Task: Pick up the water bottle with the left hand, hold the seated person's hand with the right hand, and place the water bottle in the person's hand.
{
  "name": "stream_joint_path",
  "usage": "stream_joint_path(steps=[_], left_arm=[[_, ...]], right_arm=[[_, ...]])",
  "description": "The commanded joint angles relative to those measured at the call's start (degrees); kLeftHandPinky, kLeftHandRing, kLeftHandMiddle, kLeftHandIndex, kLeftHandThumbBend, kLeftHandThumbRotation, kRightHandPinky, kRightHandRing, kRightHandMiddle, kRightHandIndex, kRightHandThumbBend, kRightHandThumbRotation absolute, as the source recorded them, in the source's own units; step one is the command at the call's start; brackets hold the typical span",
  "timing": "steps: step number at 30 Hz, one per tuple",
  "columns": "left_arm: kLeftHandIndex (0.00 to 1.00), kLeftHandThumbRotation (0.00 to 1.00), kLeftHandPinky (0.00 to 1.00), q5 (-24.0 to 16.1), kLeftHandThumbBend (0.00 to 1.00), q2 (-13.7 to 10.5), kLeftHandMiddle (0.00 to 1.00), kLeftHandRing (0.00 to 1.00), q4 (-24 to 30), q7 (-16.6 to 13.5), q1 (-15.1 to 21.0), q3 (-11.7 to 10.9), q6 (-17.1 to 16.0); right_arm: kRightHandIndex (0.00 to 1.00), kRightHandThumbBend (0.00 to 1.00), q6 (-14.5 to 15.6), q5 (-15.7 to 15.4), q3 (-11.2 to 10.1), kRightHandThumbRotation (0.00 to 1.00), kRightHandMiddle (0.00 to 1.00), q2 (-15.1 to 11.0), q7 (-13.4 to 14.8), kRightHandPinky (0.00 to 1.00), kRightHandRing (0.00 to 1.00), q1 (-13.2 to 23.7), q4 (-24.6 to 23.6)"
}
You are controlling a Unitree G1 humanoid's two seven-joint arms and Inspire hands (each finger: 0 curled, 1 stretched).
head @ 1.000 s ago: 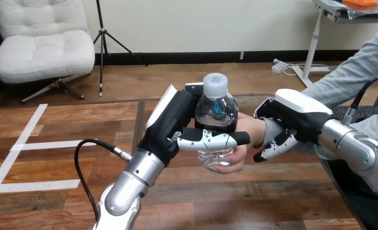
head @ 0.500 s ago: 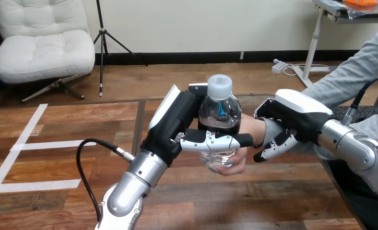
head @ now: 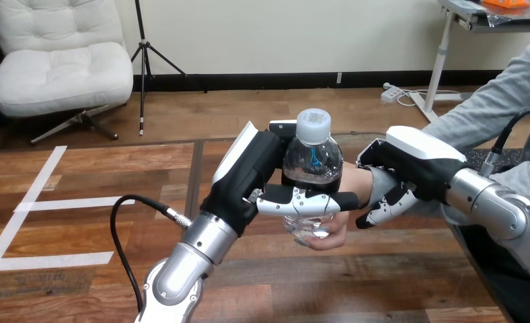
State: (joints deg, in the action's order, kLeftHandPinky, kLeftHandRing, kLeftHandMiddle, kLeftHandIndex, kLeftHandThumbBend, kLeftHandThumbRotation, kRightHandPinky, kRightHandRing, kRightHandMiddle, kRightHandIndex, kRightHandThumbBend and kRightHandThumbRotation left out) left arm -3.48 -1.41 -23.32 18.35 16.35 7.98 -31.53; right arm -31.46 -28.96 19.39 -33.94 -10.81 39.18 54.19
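Clasping clear plastic water bottle (head: 313,158), left hand (head: 245,178), person's hand (head: 329,232) cupping base, right hand (head: 417,168) curled round wrist (head: 358,183)

Wooden table (head: 383,282), plank top. White tape strips (head: 74,202) lie flat on it, well left of left hand (head: 245,178) fingers (head: 303,200).

Water bottle (head: 311,160) and left hand (head: 243,176) slightly further right and lower.
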Motion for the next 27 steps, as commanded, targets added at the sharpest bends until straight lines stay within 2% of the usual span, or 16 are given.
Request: stream_joint_path(steps=[1,8,15,18,27], left_arm=[[0.41,0.0,0.3,0.95,0.67,0.11,0.4,0.35,-0.54,0.45,2.05,0.37,-1.41],[0.41,0.0,0.3,4.27,0.67,0.61,0.4,0.35,-1.5,2.89,2.29,0.02,-1.11],[0.43,0.0,0.31,6.7,0.68,0.51,0.42,0.37,-0.66,4.99,2.07,0.05,1.58],[0.48,0.05,0.35,6.55,0.75,-0.1,0.48,0.43,0.47,5.43,1.87,0.38,3.18],[0.74,0.37,0.56,5.72,0.96,-1.59,0.75,0.69,2.08,6.4,1.99,0.66,6.36]], right_arm=[[0.34,0.79,-0.52,1.37,-1.61,0.0,0.33,0.57,0.91,0.22,0.26,1.98,-1.13],[0.34,0.79,-0.32,1.3,-1.61,0.0,0.33,0.5,0.9,0.22,0.26,1.85,-1.52],[0.34,0.79,0.05,1.43,-1.71,0.0,0.33,0.45,0.59,0.22,0.26,1.7,-1.97],[0.34,0.78,-0.09,1.28,-1.65,0.0,0.32,0.42,0.84,0.21,0.26,1.7,-1.83],[0.34,0.79,-0.74,1.19,-1.63,0.0,0.32,0.31,1.2,0.21,0.26,1.67,-1.53]])
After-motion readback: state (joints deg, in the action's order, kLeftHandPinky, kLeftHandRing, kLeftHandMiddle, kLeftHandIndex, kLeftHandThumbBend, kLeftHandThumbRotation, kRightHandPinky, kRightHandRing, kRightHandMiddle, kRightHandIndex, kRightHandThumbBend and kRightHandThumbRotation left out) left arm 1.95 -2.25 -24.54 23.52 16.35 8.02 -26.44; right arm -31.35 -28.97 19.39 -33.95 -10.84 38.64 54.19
